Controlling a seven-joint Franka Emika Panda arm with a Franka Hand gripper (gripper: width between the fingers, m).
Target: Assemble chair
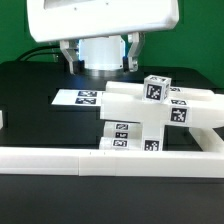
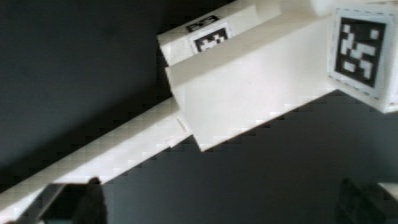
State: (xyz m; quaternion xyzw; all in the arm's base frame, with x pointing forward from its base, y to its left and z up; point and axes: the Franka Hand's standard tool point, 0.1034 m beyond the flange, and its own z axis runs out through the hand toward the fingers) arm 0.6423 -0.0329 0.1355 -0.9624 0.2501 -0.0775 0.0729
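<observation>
Below the gripper (image 1: 100, 62), toward four o'clock in the exterior view, the chair (image 1: 150, 115) rests on the surface (image 1: 40, 85), long axis three-to-nine. Jaws spread wide, holding nothing.

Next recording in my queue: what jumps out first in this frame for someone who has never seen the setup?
The eye lands on the chair, a blocky cluster of white parts with black-and-white tags, standing on the black table toward the exterior view's right, just behind the long white border rail. Above and in front of it hangs the gripper, its jaws apart and holding nothing. The marker board lies flat behind it.
</observation>
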